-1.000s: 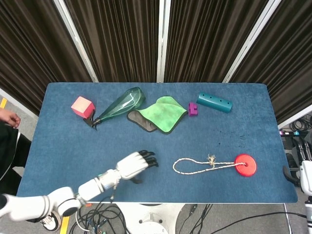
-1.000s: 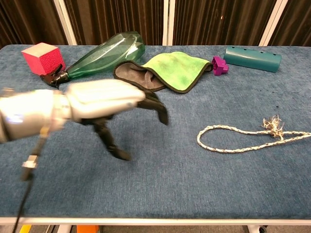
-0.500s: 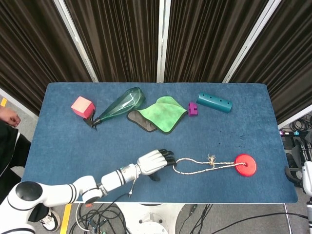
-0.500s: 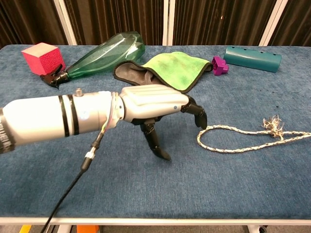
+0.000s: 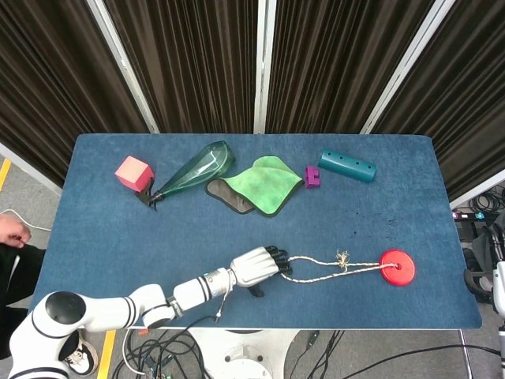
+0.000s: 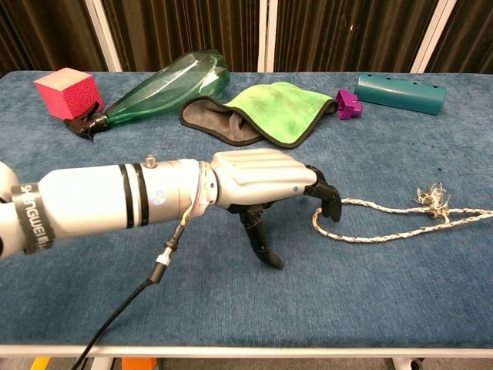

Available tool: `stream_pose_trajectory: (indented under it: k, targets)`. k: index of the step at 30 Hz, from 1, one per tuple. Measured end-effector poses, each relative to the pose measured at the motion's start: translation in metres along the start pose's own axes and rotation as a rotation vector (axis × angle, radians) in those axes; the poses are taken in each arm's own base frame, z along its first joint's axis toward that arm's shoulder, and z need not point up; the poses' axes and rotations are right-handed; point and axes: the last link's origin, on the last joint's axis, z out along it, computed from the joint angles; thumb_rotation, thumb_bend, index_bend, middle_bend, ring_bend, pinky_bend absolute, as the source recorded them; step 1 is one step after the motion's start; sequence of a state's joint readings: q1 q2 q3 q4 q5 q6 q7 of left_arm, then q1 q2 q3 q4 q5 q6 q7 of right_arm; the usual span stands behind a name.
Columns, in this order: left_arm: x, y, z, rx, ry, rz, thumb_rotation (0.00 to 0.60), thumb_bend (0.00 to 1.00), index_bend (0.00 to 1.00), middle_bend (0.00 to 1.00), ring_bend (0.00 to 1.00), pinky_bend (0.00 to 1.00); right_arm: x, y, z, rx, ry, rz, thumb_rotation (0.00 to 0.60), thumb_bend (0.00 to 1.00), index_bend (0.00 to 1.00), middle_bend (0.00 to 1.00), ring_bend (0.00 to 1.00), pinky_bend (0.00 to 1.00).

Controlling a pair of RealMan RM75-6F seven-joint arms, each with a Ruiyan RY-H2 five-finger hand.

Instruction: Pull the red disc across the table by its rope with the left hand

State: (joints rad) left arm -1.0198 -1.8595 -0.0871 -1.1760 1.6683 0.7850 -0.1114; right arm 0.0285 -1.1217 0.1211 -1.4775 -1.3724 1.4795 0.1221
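The red disc (image 5: 397, 267) lies flat at the front right of the blue table. Its pale rope (image 5: 323, 269) runs left from it past a frayed knot (image 5: 342, 259) and ends in a long loop (image 6: 385, 223). My left hand (image 5: 256, 266) sits at the loop's left end, palm down. Its dark fingertips (image 6: 330, 202) curl over and touch the end of the loop, while the thumb (image 6: 263, 245) points down to the table, apart from them. Nothing is gripped. The disc is outside the chest view. A white part of my right arm (image 5: 497, 288) shows past the table's right edge.
Along the back stand a pink cube (image 5: 132, 173), a green bottle on its side (image 5: 193, 171), a green cloth (image 5: 260, 185), a small purple piece (image 5: 312, 176) and a teal block (image 5: 347, 166). The table's front edge (image 5: 316, 325) is close to my left forearm.
My left hand has travelled right along the front of the table, from well short of the rope to the loop's left end. Rope and disc have not moved.
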Motion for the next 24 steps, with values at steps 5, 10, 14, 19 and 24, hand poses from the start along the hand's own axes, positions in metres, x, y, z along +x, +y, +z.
stream_pose_trajectory:
  k: [5,10,14,19,24]
  targets:
    - [-0.004,-0.001,0.001,-0.001,-0.012,0.006,0.6,0.13,0.27,0.28,0.12,0.21,-0.001,0.002,0.0,-0.007,-0.003,0.0,0.6,0.26,0.0,0.0,0.0,0.0]
    - [-0.01,-0.002,-0.002,-0.001,-0.043,0.024,0.6,0.13,0.27,0.38,0.12,0.21,-0.002,0.003,0.0,-0.01,-0.005,0.003,0.6,0.26,0.0,0.0,0.0,0.0]
    - [-0.009,-0.003,-0.004,-0.001,-0.043,0.034,0.6,0.13,0.27,0.5,0.12,0.21,-0.002,0.003,0.001,-0.011,-0.001,0.002,0.6,0.26,0.0,0.0,0.0,0.0]
    - [-0.005,-0.005,-0.007,0.002,-0.033,0.047,0.6,0.13,0.26,0.66,0.2,0.21,-0.002,0.002,0.001,-0.014,-0.002,-0.001,0.6,0.26,0.0,0.0,0.0,0.0]
    - [-0.004,-0.008,-0.011,0.014,-0.043,0.056,0.6,0.13,0.25,0.77,0.28,0.21,-0.003,0.0,0.002,-0.014,0.0,-0.005,0.6,0.26,0.0,0.0,0.0,0.0]
